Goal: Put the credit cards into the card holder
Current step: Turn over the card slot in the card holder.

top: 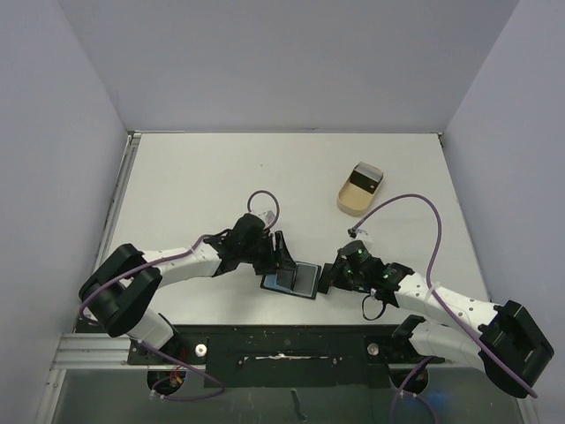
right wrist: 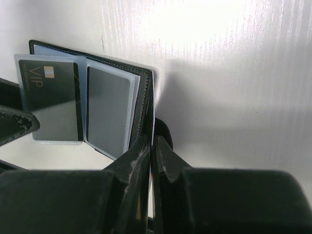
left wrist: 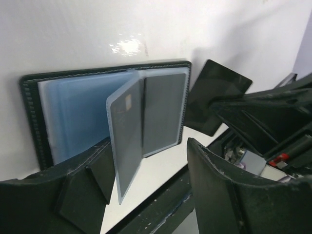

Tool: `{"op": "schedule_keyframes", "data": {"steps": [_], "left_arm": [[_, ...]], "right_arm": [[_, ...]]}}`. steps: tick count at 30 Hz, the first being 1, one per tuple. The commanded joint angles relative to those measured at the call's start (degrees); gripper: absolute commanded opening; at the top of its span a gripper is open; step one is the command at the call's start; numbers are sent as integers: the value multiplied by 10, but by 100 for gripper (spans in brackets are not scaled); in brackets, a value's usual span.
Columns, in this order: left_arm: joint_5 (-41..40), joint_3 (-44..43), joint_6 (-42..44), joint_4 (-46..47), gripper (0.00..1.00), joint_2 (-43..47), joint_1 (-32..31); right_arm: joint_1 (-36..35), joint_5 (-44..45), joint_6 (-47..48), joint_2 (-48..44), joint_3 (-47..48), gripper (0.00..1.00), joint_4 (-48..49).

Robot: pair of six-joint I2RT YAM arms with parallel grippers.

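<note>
Both arms are reaching in low toward the middle of the tabletop [top: 221, 177], and they meet at the card holder [top: 296, 280], which lies open and flat near the front edge between the 2 grippers.

The left arm comes in from the left side with its elbow back by the base. The left gripper [top: 281, 252] sits right at the holder's far-left edge, tipped down toward it. From its wrist camera the jaws are about half open and holding nothing. 1 clear sleeve page [left wrist: 127, 146] stands up from the holder between the 2 fingers [left wrist: 83, 195]. Can't tell whether either finger actually touches the page.

The right arm stretches in from the right, forearm low over the tabletop. The right gripper [top: 334, 276] sits just beside the holder's right edge. Its jaws are pinched tight on a dark card [left wrist: 214, 95], held on edge right next to the holder's cover and not yet in a pocket.

The right wrist view shows a VIP card [right wrist: 48, 97] already in the raised sleeve, with a grey panel next to it.

Well apart, toward the back right, is the beige tray [top: 346, 205] with a black card [top: 357, 183] in it.
</note>
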State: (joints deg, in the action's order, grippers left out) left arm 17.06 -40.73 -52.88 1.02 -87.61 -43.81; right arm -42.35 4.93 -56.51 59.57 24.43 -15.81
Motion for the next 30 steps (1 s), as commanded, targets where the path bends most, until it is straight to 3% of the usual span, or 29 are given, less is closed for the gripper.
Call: {"op": "schedule_keyframes", "data": {"steps": [1, 10, 20, 25, 30], "left_arm": [[16, -11, -17, 53, 57, 24, -21], [46, -29, -42, 111, 57, 3, -52], [23, -56, -19, 54, 57, 12, -42], [-54, -64, 13, -49, 57, 34, -16], [-90, -54, 40, -111, 51, 58, 15]], "right_arm": [[3, 13, 11, 7, 5, 0, 4], [4, 30, 22, 9, 31, 0, -24], [4, 108, 22, -91, 103, 0, -173], [2, 42, 32, -129, 91, 0, -96], [1, -23, 35, -94, 71, 0, -3]]}}
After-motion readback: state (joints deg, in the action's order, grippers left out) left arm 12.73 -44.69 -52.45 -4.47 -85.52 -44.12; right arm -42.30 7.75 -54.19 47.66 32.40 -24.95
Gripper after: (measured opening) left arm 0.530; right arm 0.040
